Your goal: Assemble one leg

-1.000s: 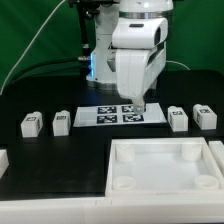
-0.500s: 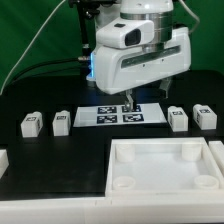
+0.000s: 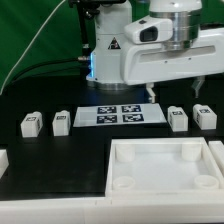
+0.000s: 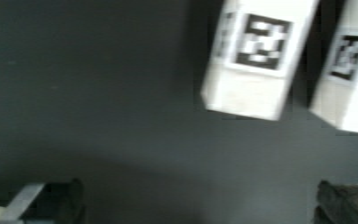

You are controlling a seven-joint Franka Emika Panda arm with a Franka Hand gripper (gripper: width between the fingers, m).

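Observation:
Four small white legs with marker tags stand in a row on the black table: two at the exterior view's left (image 3: 31,124) (image 3: 61,122) and two at its right (image 3: 178,118) (image 3: 206,116). My gripper (image 3: 174,92) hangs near the right pair, open and empty, with the jaws spread wide. In the wrist view the two right legs (image 4: 256,60) (image 4: 348,85) lie side by side beyond my gripper (image 4: 201,190). Only the dark fingertips (image 4: 51,185) show at the frame's edge, and only bare table lies between them.
The marker board (image 3: 121,115) lies between the two pairs of legs. The large white rimmed tray part (image 3: 165,190) with corner sockets sits at the front. A white piece (image 3: 3,158) shows at the left edge. The arm's base (image 3: 105,50) stands behind.
The gripper has turned and moved from above the marker board toward the exterior view's right, near the right pair of legs. The legs have not moved.

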